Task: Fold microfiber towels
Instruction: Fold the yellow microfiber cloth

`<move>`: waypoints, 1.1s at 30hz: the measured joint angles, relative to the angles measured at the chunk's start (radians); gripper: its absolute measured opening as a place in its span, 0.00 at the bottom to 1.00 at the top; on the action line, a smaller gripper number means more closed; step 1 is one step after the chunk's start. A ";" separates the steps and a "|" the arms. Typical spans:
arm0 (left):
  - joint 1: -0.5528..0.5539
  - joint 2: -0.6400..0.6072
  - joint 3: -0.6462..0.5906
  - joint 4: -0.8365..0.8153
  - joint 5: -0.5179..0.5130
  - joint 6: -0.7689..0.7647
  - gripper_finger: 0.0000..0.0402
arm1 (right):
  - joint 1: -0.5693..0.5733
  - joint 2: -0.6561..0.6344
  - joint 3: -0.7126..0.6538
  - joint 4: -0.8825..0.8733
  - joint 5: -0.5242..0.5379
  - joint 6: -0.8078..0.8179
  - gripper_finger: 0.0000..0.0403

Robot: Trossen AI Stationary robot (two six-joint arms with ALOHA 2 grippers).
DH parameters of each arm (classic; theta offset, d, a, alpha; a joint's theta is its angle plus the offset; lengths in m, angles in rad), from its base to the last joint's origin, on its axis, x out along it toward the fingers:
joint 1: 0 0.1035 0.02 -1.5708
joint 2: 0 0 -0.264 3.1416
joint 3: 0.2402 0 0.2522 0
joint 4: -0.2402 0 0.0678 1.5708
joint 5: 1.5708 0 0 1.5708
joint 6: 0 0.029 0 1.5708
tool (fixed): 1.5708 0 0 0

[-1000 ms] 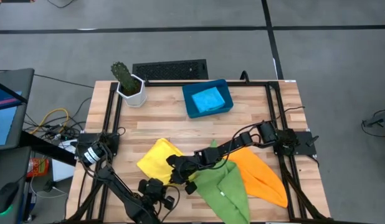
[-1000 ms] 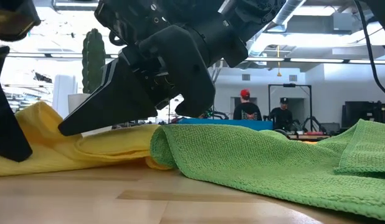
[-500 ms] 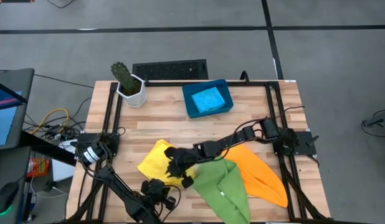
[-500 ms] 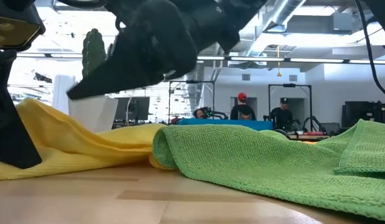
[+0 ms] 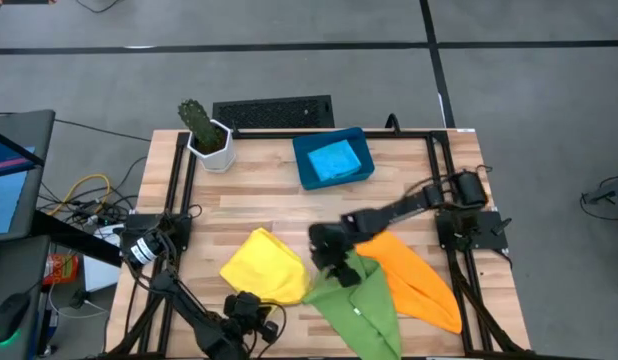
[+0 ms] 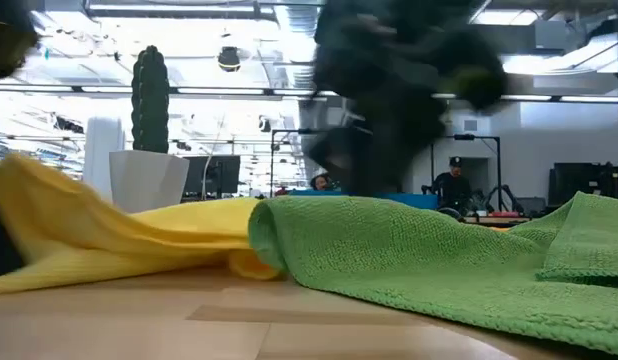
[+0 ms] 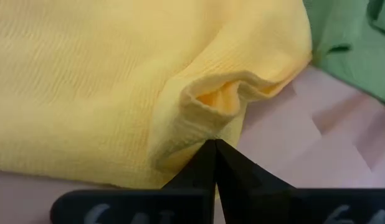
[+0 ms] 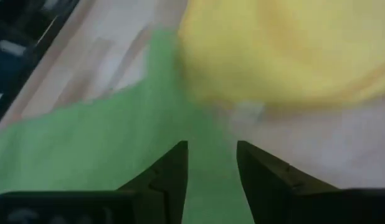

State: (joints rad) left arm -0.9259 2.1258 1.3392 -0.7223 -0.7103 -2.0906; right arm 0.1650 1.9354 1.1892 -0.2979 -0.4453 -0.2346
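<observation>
Open-plan robotics lab: ceiling ducts, distant workstation monitors, concrete floor.

Yellow towel rumpled at the bench's front left, green towel crumpled just beside it overlapping its edge, orange towel spread beside the green, light blue towel folded at the back.

We see the green towel as coarse, nubbly matt cloth; beside it the yellow towel shows a finer ribbed weave; both lie on the table of pale, smooth planked wood, faintly glossy
</observation>
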 joint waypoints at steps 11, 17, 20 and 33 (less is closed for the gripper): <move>-0.050 0.002 0.001 -0.029 -0.004 -0.077 0.00 | 0.065 -0.143 -0.342 0.116 0.277 0.191 0.33; -0.052 0.002 0.001 -0.032 -0.009 -0.065 0.00 | 0.014 -0.406 -0.354 -0.227 0.639 0.214 0.29; -0.053 0.002 0.000 -0.031 -0.011 -0.065 0.00 | 0.023 -0.535 -0.339 -0.192 0.672 0.219 0.28; -0.056 0.003 0.000 -0.023 -0.021 -0.063 0.00 | 0.275 -0.350 -0.334 0.493 0.473 0.027 0.37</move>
State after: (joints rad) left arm -0.9817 2.1284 1.3392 -0.7452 -0.7315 -2.1531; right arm 0.4404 1.5856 0.8555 0.1950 0.0277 -0.2077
